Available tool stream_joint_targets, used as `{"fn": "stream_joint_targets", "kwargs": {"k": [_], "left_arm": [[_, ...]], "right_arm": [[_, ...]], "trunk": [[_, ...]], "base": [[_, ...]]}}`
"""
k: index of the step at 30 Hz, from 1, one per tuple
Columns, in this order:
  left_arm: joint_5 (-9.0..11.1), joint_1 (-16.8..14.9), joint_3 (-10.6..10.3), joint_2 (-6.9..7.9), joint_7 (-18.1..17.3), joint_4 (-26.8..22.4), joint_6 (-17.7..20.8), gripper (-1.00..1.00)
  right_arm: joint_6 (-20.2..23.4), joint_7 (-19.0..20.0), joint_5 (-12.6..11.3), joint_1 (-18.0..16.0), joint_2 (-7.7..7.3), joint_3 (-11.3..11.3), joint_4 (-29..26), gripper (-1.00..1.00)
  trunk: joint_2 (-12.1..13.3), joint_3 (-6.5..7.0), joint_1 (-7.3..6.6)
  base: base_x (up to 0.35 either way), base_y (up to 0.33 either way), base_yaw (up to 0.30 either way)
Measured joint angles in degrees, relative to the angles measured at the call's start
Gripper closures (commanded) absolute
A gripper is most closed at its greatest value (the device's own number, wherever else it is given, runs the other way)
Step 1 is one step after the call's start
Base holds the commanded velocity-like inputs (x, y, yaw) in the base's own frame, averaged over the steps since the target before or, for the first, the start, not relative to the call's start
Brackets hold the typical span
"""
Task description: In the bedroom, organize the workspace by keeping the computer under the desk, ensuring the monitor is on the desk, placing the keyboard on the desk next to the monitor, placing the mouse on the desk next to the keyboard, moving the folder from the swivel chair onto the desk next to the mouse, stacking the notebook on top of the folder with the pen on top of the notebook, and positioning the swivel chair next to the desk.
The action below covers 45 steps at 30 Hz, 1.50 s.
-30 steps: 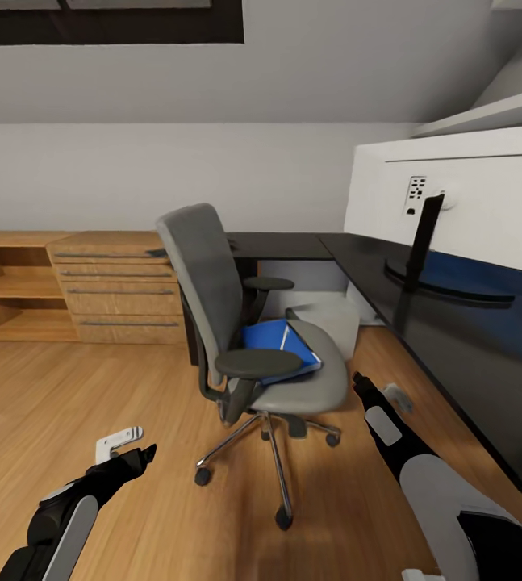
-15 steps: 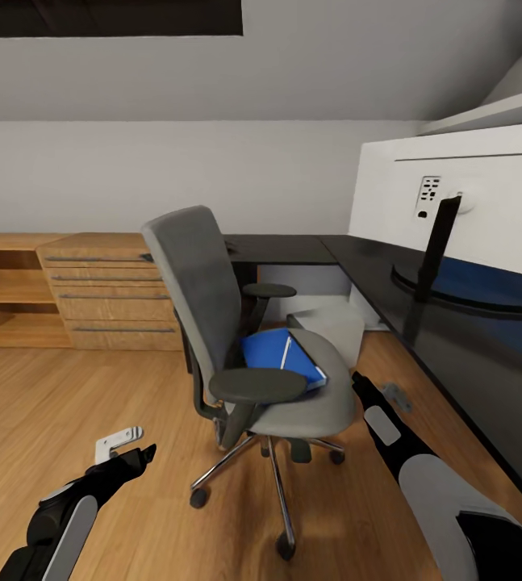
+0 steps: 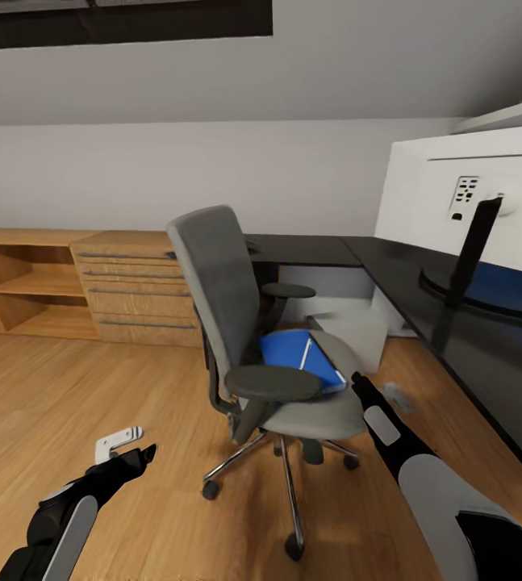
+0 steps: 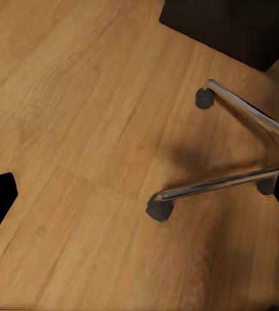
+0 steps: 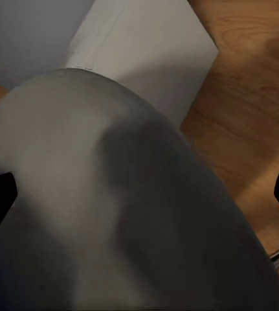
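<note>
The swivel chair [image 3: 228,307], grey with black armrests and a chrome base, stands on the wood floor left of the black desk [image 3: 390,266]. The blue folder [image 3: 297,359] lies on its seat, with a thin white stick like the pen [image 3: 306,350] across it. The monitor [image 3: 462,194] stands on the desk with its white back to me. Under the desk sits the light-grey computer [image 3: 357,327]. My left gripper [image 3: 134,450] hangs open over the floor left of the chair base [image 4: 243,181]. My right gripper [image 3: 377,391] is open beside the seat [image 5: 113,214]. Keyboard, mouse and notebook are out of view.
A light wooden drawer chest [image 3: 131,286] and open shelves [image 3: 18,290] line the back wall at left. Chair casters [image 4: 160,208] and chrome legs spread across the floor near my left arm. The desk edge runs along the right. A sloped ceiling hangs above.
The whole picture has shifted because the camera moved: the chair and desk now sit further right and the monitor looks nearer. Both arms keep the same pose, grippers unchanged.
</note>
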Motion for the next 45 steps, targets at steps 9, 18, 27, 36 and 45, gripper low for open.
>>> {"fn": "stream_joint_targets", "kwargs": {"k": [9, 18, 27, 36, 45], "left_arm": [[0.0, 0.0, 0.0, 0.0, 0.0, 0.0, 0.0, -1.0], [0.1, 0.0, -0.1, -0.07, 0.2, 0.0, 0.0, -1.0], [0.1, 0.0, -0.1, -0.09, 0.1, 0.2, 0.0, -1.0], [0.2, 0.0, -0.1, -0.1, 0.3, 0.3, 0.0, -1.0], [0.1, 0.0, 0.0, -0.01, 0.2, 0.3, 0.0, -1.0]], "right_arm": [[-0.1, 0.0, 0.1, 0.0, -0.03, -0.1, 0.0, -1.0], [-0.1, -0.2, 0.4, 0.0, -0.05, -0.2, -0.1, -1.0], [0.0, 0.0, -0.2, 0.0, -0.16, -0.1, -0.1, -1.0], [0.0, 0.0, -0.2, 0.1, -0.19, -0.1, -0.1, -1.0], [0.0, 0.0, -0.2, 0.1, -0.19, 0.0, -0.1, -1.0]], "trunk": [[0.0, 0.0, 0.0], [0.0, 0.0, 0.0], [0.0, 0.0, 0.0], [0.0, 0.0, 0.0], [0.0, 0.0, -0.02]], "base": [[0.0, 0.0, 0.274], [0.0, 0.0, 0.254], [0.071, -0.107, 0.019], [0.007, -0.01, -0.198], [0.19, 0.0, -0.022]]}}
